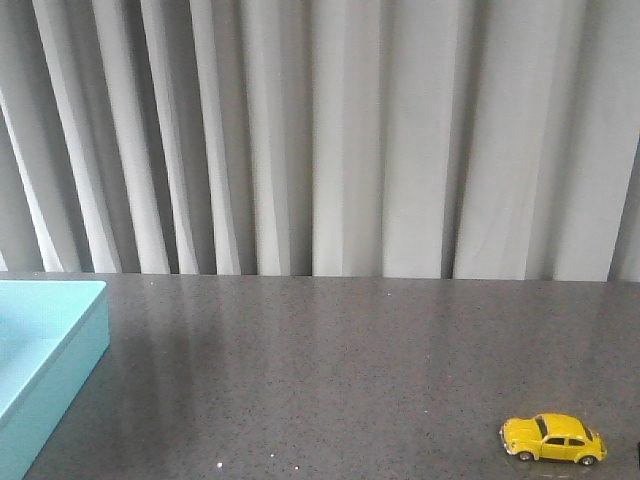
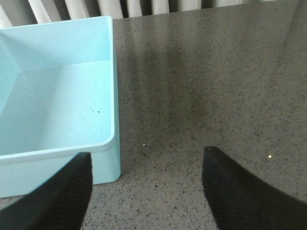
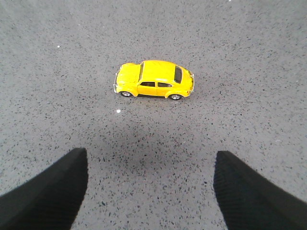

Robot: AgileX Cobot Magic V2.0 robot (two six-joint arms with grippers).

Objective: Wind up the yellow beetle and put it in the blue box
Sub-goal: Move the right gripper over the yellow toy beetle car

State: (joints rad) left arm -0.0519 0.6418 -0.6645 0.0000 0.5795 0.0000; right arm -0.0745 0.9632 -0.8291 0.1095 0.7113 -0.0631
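You have not started the task yet. The small bright yellow beetle toy car (image 1: 553, 438) stands on its wheels at the lower right of the front view, on the dark speckled table (image 1: 330, 380). The light turquoise-blue box (image 1: 45, 365), at the far left edge, is empty. Your right gripper (image 3: 148, 191) hangs spread wide near the car, holding nothing; the left gripper (image 2: 146, 191) is spread too, beside the box. Grasping, winding and storing all remain.

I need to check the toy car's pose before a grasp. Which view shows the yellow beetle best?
The right wrist view: the yellow beetle sits whole and large on its wheels, side-on, beyond the open right pincer. The front view shows it small at the table's near right. The left wrist view misses it.
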